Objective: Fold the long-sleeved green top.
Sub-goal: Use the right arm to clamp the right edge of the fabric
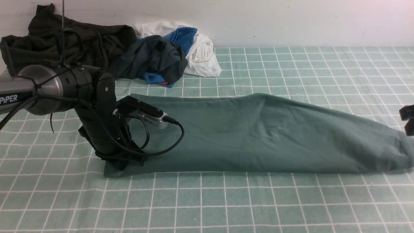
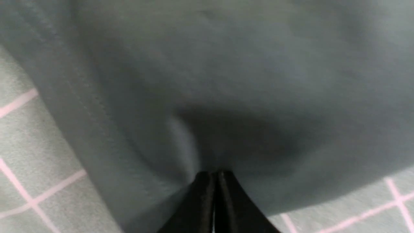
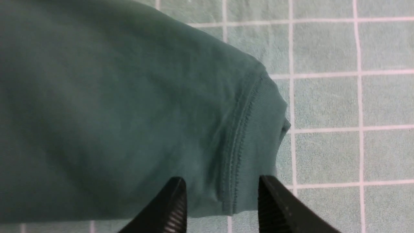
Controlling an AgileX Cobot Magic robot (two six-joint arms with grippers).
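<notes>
Checked surface (image 1: 258,200) carries green long-sleeved top (image 1: 258,136); left fingers (image 2: 200,207) pinched shut on its fabric, right fingers (image 3: 171,207) apart over cuff (image 3: 255,129)

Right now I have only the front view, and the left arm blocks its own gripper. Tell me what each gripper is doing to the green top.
Observer: In the left wrist view the left gripper is shut and pinching the green top. The cloth puckers in toward its tips.
Operator: Now the right one. I see only a dark sliver at the frame's edge.
Observer: The right gripper is open, its jaws standing apart over the top's ribbed band.
Operator: Say whether it grips that band.
Observer: It does not appear to. The band lies flat on the checked cloth, and its edge shows unpinched between the jaws.
</notes>
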